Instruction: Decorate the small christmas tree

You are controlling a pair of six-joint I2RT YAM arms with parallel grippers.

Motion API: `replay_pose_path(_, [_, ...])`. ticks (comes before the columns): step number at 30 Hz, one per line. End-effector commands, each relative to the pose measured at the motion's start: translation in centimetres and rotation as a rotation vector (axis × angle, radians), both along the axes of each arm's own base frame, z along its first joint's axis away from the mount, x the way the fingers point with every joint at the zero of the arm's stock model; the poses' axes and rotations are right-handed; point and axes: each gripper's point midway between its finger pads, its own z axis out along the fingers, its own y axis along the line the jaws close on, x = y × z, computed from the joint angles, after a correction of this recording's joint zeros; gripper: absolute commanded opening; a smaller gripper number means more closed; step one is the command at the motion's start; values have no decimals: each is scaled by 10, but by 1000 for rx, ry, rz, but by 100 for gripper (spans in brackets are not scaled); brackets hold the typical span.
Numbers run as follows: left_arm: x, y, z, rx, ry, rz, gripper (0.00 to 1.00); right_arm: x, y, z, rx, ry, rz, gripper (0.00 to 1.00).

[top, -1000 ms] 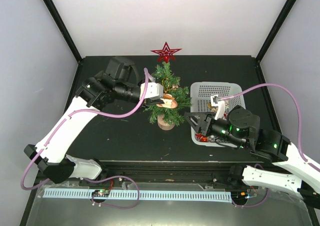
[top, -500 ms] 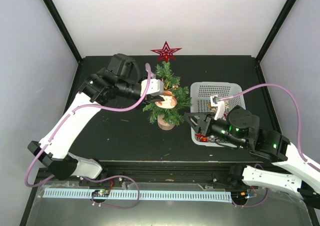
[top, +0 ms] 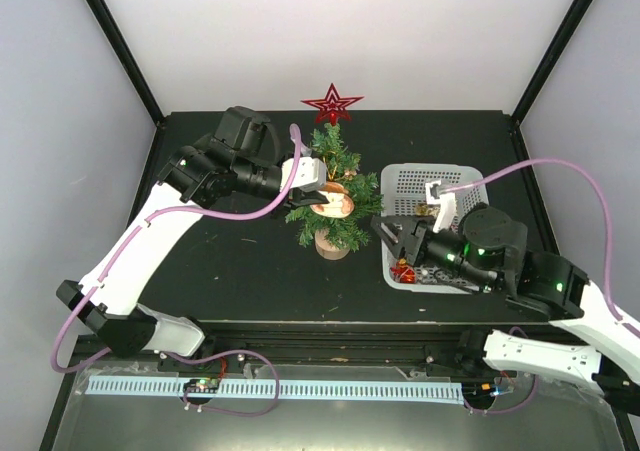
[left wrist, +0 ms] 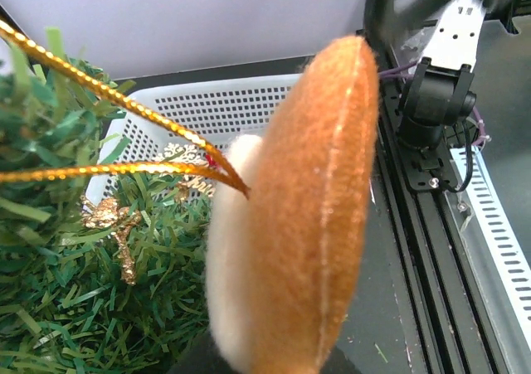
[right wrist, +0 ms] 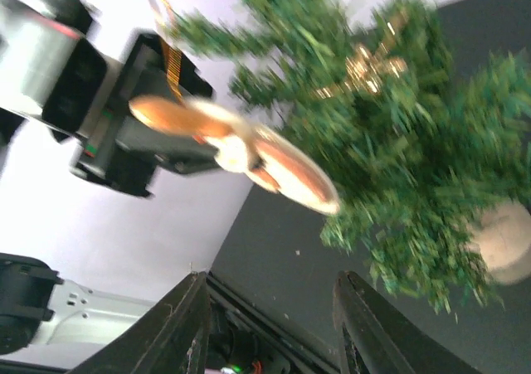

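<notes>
The small christmas tree (top: 338, 176) stands on its wooden stump (top: 332, 244) mid-table, with a red star (top: 332, 103) on top and a gold ornament (left wrist: 114, 218) in its branches. My left gripper (top: 316, 195) is shut on an orange and cream felt ornament (top: 336, 205) and holds it against the tree's front. The ornament (left wrist: 307, 225) fills the left wrist view, and its gold cord loop (left wrist: 124, 100) runs over the branches. My right gripper (top: 392, 233) is open and empty between the tree and the white basket (top: 452, 178). The right wrist view shows the tree (right wrist: 398, 133) and the ornament (right wrist: 278, 165).
The basket holds more decorations, including a red one (top: 404, 273) at its near left corner. White walls and black posts enclose the black table (top: 240, 271). A black rail (left wrist: 431, 250) runs along the near edge.
My left arm has barely moved, still holding the felt ornament against the tree. My right arm has shifted slightly right and up, its gripper still open.
</notes>
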Motion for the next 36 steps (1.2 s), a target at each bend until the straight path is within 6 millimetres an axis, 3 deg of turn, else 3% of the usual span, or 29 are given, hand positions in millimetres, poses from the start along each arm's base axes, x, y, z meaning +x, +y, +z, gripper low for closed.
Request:
replay_pose_path(1, [-4,1,10,-20,-3,-23,2,12,-4,52,-22,-128,-35,42])
replay_pose_path(5, [-6,0,12,-25,2,-28,2,25,14,81,-69,-193,-24,46])
replay_pose_path(8, [-6,0,11,-25,9,-31,2,41,27,92,-92,-199,-24,49])
replay_pose_path(17, [-7,1,12,-23,7,-36,2,71,50,75,-175,-134,15,50])
replay_pose_path(36, [-6,-1,9,-24,28,-58,2,96,56,67,-191,-103,6,49])
